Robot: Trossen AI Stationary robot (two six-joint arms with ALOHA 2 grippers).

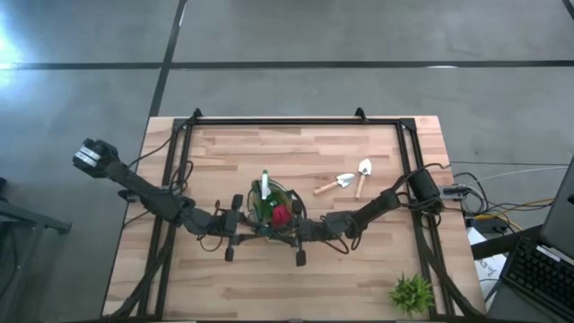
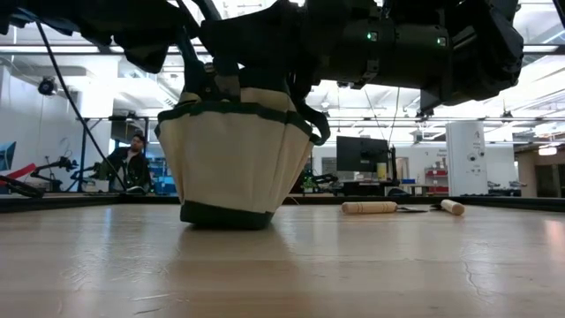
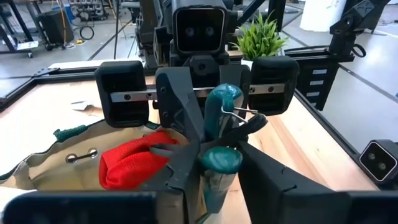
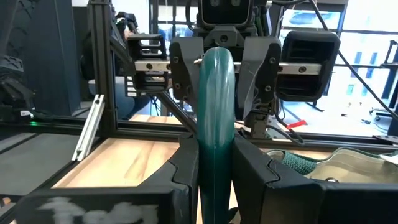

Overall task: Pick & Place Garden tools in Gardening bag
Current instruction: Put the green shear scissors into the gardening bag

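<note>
Both dark arms meet over the small round olive-tan fabric bag with the dark green rim (image 1: 272, 215), which sits just below the middle of the overhead frame, and both seem to be steadying the same tool by its near edge. The right gripper (image 4: 216, 165) has its two dark fingers clamped on a smooth teal-green handle (image 4: 216, 106) that stands upright between them; that is separate from the green-and-white item whose pale end pokes out at the bag's upper edge in the overhead picture. I'd guess it is held up between the grippers so that it can pass from the right one to the left one.

The left gripper (image 3: 205, 171) faces it from the other side. Its fingers close around the same teal-handled tool (image 3: 220, 160) with a thin metal wire beside it, though I can't say for sure how firmly they bite. A red fabric-looking piece (image 3: 134, 163) already lies inside the bag at the lower left of the left wrist picture.

From table height the bag stands upright on the wood, left of centre, with the arms crowding above it.

Two wooden-handled pale trowels (image 1: 352, 178) lie on the light wooden table (image 1: 224, 148), to the right of the bag and apart from it, not yet packed. A small green leafy plant (image 1: 412, 292) sits in the lower right corner, out of the way.
</note>
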